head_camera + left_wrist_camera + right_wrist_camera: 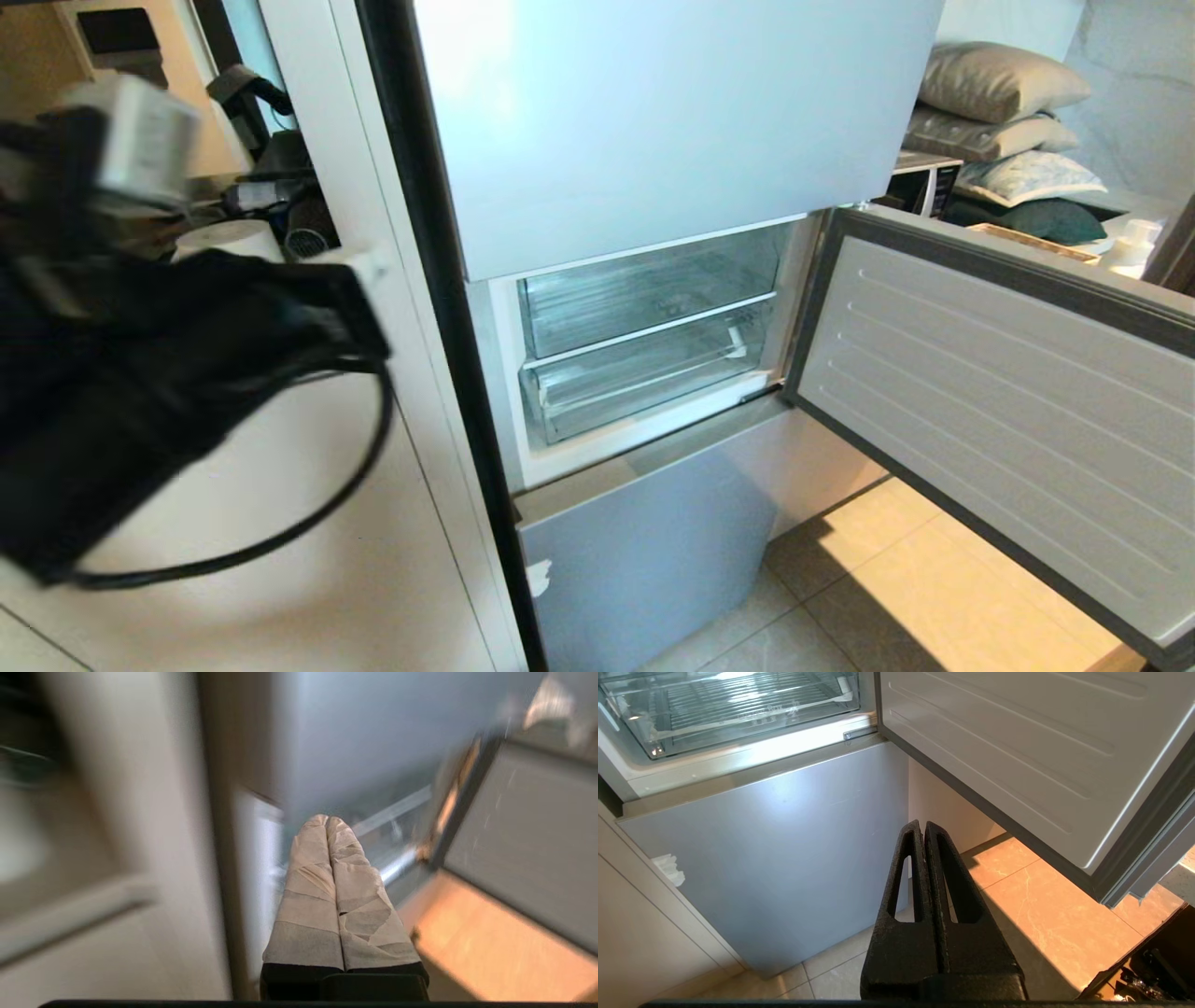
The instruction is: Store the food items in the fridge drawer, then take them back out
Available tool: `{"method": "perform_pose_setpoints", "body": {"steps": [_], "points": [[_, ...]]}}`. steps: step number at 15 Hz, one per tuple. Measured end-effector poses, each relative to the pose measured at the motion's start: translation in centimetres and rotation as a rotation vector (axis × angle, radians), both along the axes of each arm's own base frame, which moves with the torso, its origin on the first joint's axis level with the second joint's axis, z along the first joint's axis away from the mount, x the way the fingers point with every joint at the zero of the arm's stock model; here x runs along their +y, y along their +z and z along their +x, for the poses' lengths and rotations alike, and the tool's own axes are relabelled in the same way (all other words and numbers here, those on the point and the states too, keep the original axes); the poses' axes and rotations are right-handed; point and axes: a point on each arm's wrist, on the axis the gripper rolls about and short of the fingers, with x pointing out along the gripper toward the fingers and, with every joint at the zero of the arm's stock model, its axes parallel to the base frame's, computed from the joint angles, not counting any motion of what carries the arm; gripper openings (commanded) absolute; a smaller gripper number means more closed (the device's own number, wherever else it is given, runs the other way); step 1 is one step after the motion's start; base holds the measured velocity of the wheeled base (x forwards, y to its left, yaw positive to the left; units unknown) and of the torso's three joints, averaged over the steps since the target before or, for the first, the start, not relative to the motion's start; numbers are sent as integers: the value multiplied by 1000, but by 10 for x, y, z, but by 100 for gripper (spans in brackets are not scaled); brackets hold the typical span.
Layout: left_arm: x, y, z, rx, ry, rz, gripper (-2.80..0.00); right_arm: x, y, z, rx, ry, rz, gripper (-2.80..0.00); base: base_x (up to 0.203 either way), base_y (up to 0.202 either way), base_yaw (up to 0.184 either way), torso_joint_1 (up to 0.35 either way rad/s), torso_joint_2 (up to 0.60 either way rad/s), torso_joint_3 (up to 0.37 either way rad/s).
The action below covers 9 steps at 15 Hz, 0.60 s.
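The fridge's middle compartment stands open, and the fridge drawer (pixel 644 378) is the lower of two clear bins, pushed in and showing nothing red inside. It also appears in the right wrist view as a ribbed clear fridge drawer (pixel 733 709). No food items are in view. My left arm (pixel 159 355) is a dark blur at the left of the head view, in front of the cabinet. My left gripper (pixel 327 819) has its taped fingers pressed together, holding nothing, pointing toward the open compartment. My right gripper (pixel 923 824) is in front of the fridge's lower front, shut and empty.
The compartment door (pixel 1008 401) is swung wide to the right, over the tiled floor (pixel 887 579). A closed silvery lower front (pixel 644 560) sits under the opening and a closed upper front (pixel 672 112) above it. A white cabinet panel (pixel 308 560) flanks the fridge on the left.
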Motion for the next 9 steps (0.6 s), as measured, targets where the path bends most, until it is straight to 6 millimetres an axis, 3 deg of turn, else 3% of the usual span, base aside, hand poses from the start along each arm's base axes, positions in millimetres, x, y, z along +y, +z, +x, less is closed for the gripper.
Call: {"method": "perform_pose_setpoints", "body": {"steps": [2,4,7,9], "points": [[49,11,-51,-30,71,-36,-280,0,0,0,0,0,-2,-280,0,0,0,0,0,0],[93,-6,-98,-15,249,-49,-280,0,0,0,2,0,-10,-280,0,0,0,0,0,0],[112,-94,-142,170,424,64,-280,0,0,0,2,0,-2,-280,0,0,0,0,0,0],[111,-159,-160,289,327,172,-280,0,0,0,2,-1,-2,-280,0,0,0,0,0,0]]}}
